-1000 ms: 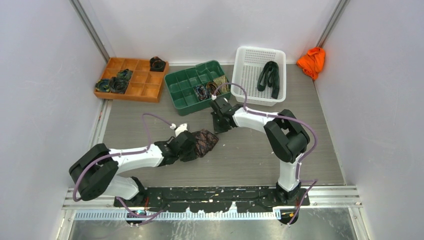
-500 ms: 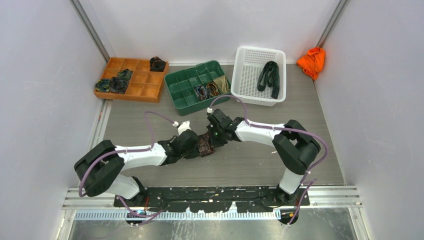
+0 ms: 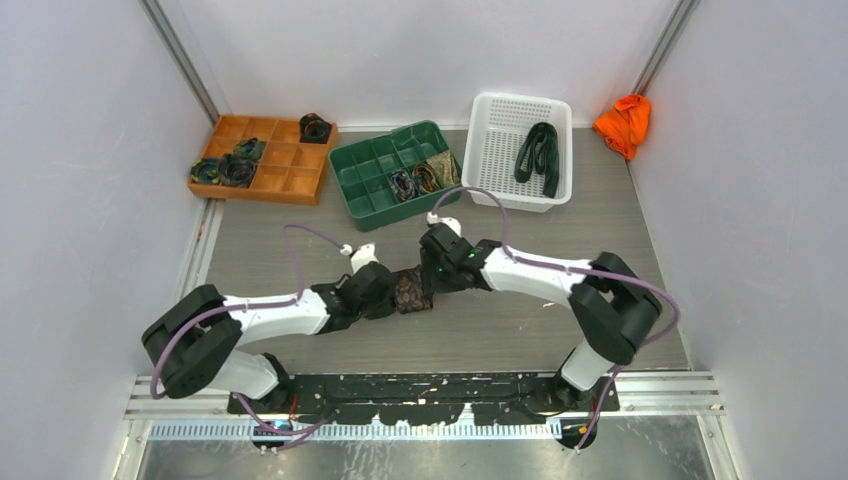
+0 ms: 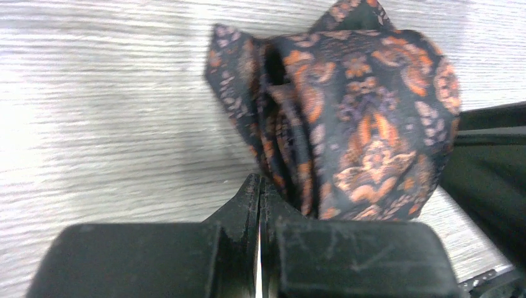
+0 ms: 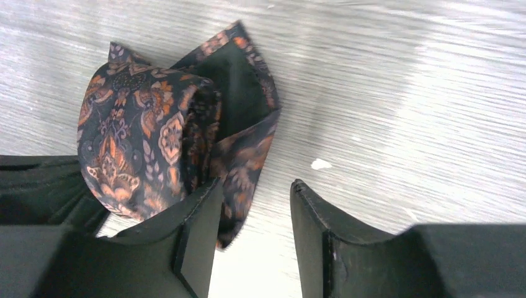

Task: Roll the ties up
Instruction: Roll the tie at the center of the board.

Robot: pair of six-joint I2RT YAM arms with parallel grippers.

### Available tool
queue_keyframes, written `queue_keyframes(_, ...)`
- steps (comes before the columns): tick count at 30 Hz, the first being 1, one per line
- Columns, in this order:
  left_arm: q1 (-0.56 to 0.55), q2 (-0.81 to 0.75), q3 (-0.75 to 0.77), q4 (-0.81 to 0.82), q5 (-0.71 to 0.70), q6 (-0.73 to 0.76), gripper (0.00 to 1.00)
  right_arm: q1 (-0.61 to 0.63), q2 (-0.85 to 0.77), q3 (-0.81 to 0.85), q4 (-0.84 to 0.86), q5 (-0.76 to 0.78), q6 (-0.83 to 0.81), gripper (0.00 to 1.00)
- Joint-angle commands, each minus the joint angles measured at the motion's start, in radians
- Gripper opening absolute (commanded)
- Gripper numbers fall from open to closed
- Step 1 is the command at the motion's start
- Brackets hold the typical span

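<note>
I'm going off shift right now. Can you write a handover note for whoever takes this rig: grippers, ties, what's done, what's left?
Left gripper: shut on the paisley tie, coiled, one end flap sticking out.
Right gripper: open, fingers against that coil, nothing between them.
Done: coiled ties sit in the orange tray and the green tray.
Left: put this coil away; one dark tie lies unrolled in the white basket.
</note>
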Motion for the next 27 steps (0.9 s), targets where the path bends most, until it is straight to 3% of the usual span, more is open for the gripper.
queue_keyframes(1, -0.001, -0.07, -0.04, -0.188, -0.09, 0.02, 0.0, -0.029, -0.19, -0.072, -0.005, 0.179, 0.036, 0.54)
queue_keyframes(7, 0.0, -0.28, -0.009, -0.382, -0.171, -0.027, 0.0, -0.086, -0.298, -0.204, 0.094, 0.054, 0.063, 0.55)
queue_keyframes(8, -0.001, -0.319, -0.004, -0.388, -0.177, -0.029, 0.0, -0.09, -0.304, -0.224, 0.124, 0.013, 0.071, 0.55)
queue_keyframes(11, 0.005, -0.392, -0.012, -0.336, -0.182, -0.016, 0.0, -0.104, -0.332, -0.312, 0.266, -0.102, 0.124, 0.7)
queue_keyframes(14, 0.04, -0.371, -0.016, -0.312, -0.133, -0.031, 0.0, -0.115, -0.345, -0.375, 0.397, -0.209, 0.181, 0.71)
queue_keyframes(17, 0.064, -0.305, -0.069, -0.172, -0.053, -0.05, 0.0, -0.115, -0.34, -0.414, 0.478, -0.256, 0.204, 0.7)
queue_keyframes(21, 0.086, -0.218, -0.141, 0.059, 0.033, -0.078, 0.0, -0.122, -0.331, -0.471, 0.585, -0.28, 0.243, 0.81)
queue_keyframes(27, 0.106, -0.141, -0.153, 0.185, 0.072, -0.043, 0.0, -0.133, -0.26, -0.5, 0.677, -0.31, 0.281, 0.86)
